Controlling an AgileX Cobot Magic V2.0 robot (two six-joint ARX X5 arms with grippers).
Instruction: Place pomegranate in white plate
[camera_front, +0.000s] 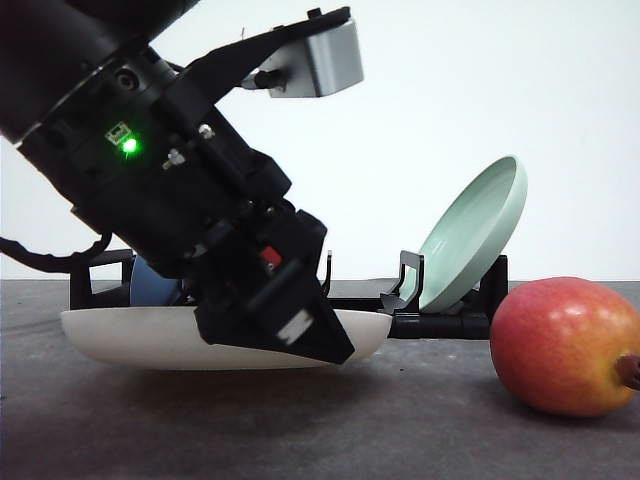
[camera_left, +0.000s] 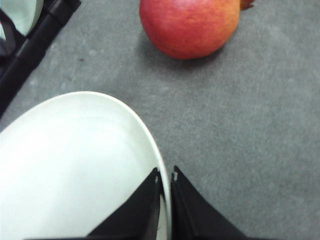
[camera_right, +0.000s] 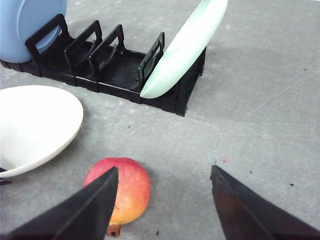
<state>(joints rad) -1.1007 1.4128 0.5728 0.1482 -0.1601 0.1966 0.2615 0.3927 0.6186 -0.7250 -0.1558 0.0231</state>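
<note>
Down at the left of the surface, the left gripper (camera_left: 166, 176) has its two black fingers (camera_left: 145, 205) pressed nearly together over the rim of the white plate (camera_left: 75, 165), one finger inside the rim and one outside, so it pinches the plate's edge. In the front view that arm's dark body (camera_front: 180, 190), with a green light lit on it, leans down over the plate (camera_front: 130, 340), which is held just above the grey table (camera_front: 400, 420), roughly level. Behind the plate stands a black rack (camera_right: 125, 70) along the far side; a blue plate (camera_right: 27, 22) sits upright in its left slot and a pale green plate (camera_right: 182, 47) leans tilted in its right end. Right of the white plate and apart from it, the pomegranate (camera_front: 565, 345) rests on the table near the right edge, in front of the rack's right end, its brown crown (camera_front: 630, 370) pointing right in the front view. The right gripper (camera_right: 162, 200) hangs above the table with its fingers (camera_right: 82, 210) spread wide and holding nothing; the pomegranate (camera_right: 120, 192) lies just beside one finger, partly hidden by it, rather than squarely between the two.
</note>
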